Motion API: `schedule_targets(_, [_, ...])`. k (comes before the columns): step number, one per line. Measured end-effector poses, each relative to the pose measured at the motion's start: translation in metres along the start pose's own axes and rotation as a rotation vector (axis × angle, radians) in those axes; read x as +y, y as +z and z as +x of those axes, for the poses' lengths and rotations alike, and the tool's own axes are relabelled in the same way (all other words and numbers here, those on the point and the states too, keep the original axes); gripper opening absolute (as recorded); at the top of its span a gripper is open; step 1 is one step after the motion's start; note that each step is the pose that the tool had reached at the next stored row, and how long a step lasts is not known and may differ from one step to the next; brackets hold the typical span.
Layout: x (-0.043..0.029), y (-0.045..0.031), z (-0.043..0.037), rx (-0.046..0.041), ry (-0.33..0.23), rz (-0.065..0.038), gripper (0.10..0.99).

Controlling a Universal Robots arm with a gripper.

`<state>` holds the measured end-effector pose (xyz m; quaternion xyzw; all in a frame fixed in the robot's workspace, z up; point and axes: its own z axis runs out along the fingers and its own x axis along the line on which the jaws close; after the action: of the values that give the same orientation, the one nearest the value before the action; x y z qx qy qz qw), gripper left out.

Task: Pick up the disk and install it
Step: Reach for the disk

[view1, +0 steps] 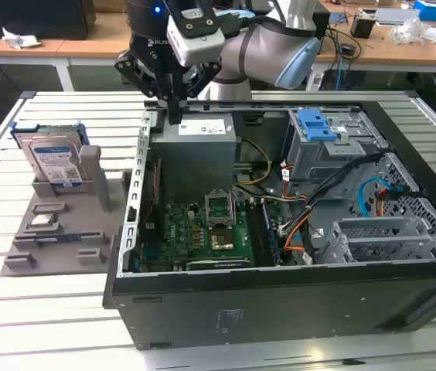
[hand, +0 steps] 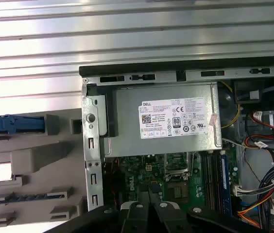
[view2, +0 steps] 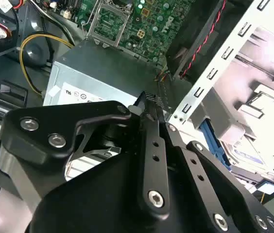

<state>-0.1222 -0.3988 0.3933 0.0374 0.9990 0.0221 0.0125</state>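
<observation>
Pale metal slats are forming the bench (view1: 1,325) that is carrying everything. The disk (view1: 51,154) is standing on edge in a grey holder (view1: 63,247), at nine o'clock from the open computer case (view1: 280,309) in the exterior view. Standing upright like that is probably keeping its blue-framed top edge, a thin blue strip (hand: 15,124) in the first wrist view, free for a grasp from above. Nothing is touching it. The gripper (view1: 174,114) is hanging well apart from it, at the case's eleven o'clock corner beside the power supply (view1: 202,131), its jaws closed and gripping nothing. At four o'clock inside the case, the open, empty grey cage is looking like the bay meant for the disk.
</observation>
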Motion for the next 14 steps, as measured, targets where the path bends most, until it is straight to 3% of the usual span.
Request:
schedule_targets(6, [-0.0015,-0.0005,0.0197,0.0,0.0,0.0,0.106])
schedule_targets(14, [-0.0024,-0.0009,0.0309,0.0001,0.0,0.0,0.106])
